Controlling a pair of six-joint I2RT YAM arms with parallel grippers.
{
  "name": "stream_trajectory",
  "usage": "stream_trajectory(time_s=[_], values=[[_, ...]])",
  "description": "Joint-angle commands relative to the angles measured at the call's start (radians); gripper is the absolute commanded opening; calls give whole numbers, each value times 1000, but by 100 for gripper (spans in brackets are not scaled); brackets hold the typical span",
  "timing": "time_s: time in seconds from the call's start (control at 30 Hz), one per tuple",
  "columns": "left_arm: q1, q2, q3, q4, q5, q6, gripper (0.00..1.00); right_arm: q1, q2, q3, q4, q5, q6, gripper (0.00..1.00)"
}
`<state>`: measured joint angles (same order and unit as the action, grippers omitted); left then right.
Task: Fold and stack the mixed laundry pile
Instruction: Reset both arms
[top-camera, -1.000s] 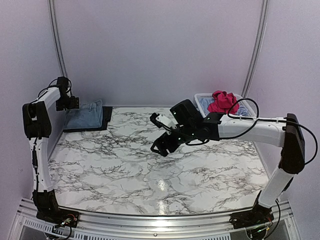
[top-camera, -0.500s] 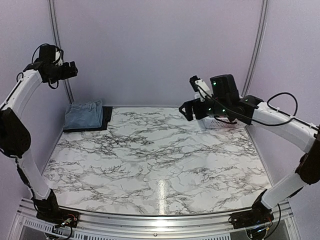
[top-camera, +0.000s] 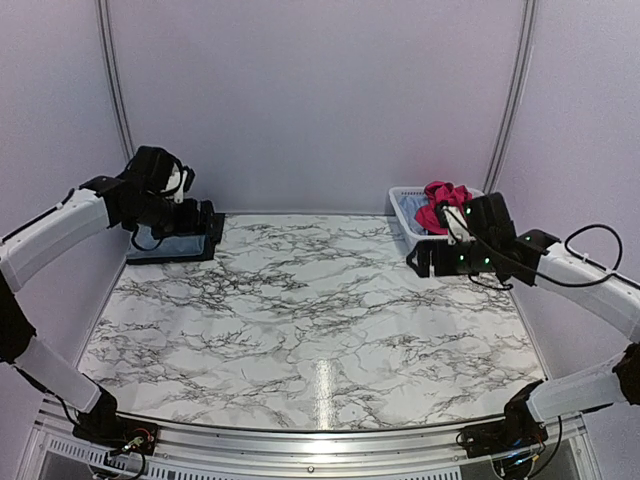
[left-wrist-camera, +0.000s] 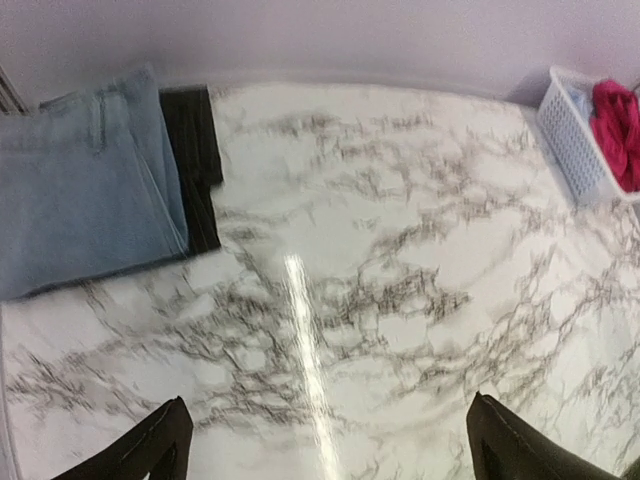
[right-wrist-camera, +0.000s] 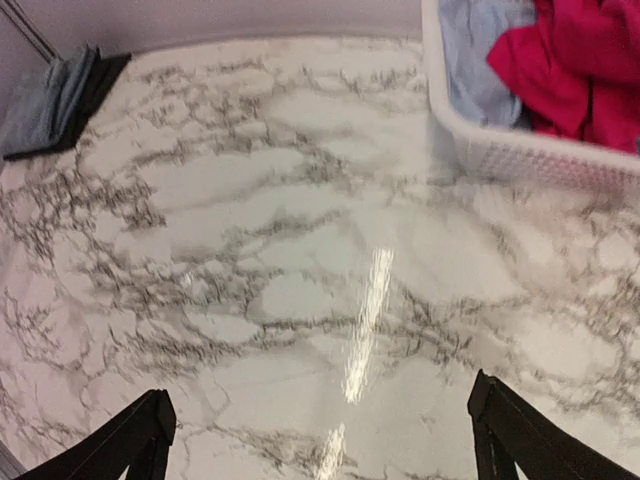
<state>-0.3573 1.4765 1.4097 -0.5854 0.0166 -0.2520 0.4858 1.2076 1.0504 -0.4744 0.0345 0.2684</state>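
A bright pink-red garment (top-camera: 446, 203) and a light blue piece (right-wrist-camera: 470, 40) of the mixed laundry pile lie in the white lattice basket (top-camera: 405, 198) at the back right. A folded light blue garment (left-wrist-camera: 80, 200) rests on a folded black one (left-wrist-camera: 195, 150) at the back left corner. My left gripper (top-camera: 200, 218) hovers open above and in front of that stack, with nothing between its fingertips (left-wrist-camera: 165, 440). My right gripper (top-camera: 420, 262) is open and empty above the table, just in front of the basket. The pink-red garment (right-wrist-camera: 570, 70) shows at the top right of the right wrist view.
The marble table (top-camera: 320, 320) runs between the stack and the basket. Purple walls close in the back and both sides. Metal posts (top-camera: 112, 90) stand in the back corners. The basket's wall (right-wrist-camera: 520, 150) lies ahead and to the right of my right gripper (right-wrist-camera: 320, 440).
The left arm rose high, then dropped to hover by the folded stack. The right arm swung from the table's middle up and back to the basket's front.
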Motion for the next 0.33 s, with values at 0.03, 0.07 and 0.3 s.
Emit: stream_trajectory(time_s=[0.03,0.07,0.3], values=[[-145,-89,-247,57,-45,-159,99,-3,-148,-285,17,-112,150,98],[-166,-101,-287,80,-50,-181,99,-3,-181,-322,37,-117,168,98],[-223,-183,-461,160,-90,-274,99,-3,-300,-432,60,-116,233,99]])
